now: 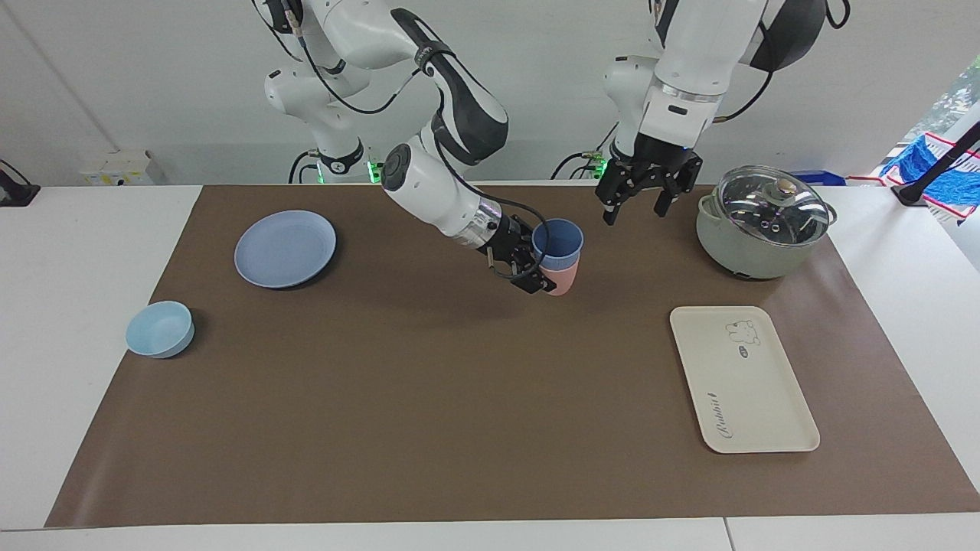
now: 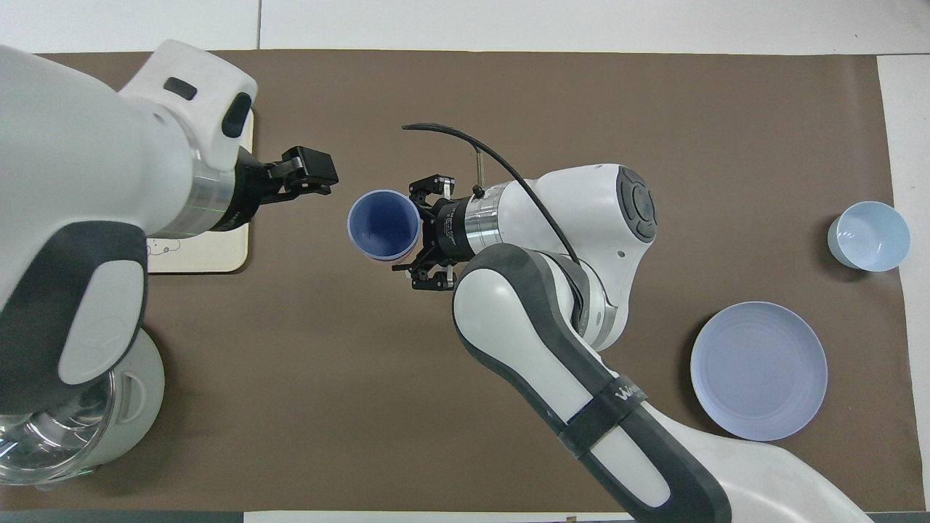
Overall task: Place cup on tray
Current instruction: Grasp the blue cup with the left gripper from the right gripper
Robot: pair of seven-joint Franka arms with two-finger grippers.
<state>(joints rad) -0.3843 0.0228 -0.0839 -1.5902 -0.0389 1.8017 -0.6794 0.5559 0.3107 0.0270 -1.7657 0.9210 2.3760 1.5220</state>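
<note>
1. The blue cup (image 1: 557,238) sits nested inside a pink cup (image 1: 564,280) near the middle of the brown mat (image 1: 429,398), nearer to the robots than the tray (image 1: 766,398). Only the pink cup's lower part shows under it.

2. The right gripper (image 1: 536,264) reaches in high and tilted from the right arm's end of the table. Its fingers are one on each side of the stacked cups. From where I stand I cannot tell whether they press on the wall, or which cup they meet first.

3. The left gripper (image 1: 638,207) hangs in the air with its fingers spread, holding nothing, between the cups and the lidded pot (image 1: 762,222). That arm is moving.

4. The tray lies flat toward the left arm's end of the table, well apart from the cups, with nothing on it.

5. I would judge the cup light, stiff and smooth, thin plastic that gives a little under a hard squeeze. It is open at the top and tapers downward, so a grip on the wall may slide upward.

6. The safest hold seems to be across the upper wall just under the rim, above the pink cup's edge, so only the blue one lifts.

7. The risk I see is the two cups sticking together; a slight twist or a slow pull may be needed to part them.

8. A blue plate (image 1: 285,249) and a light-blue bowl (image 1: 160,328) lie toward the right arm's end, out of the way.
</note>
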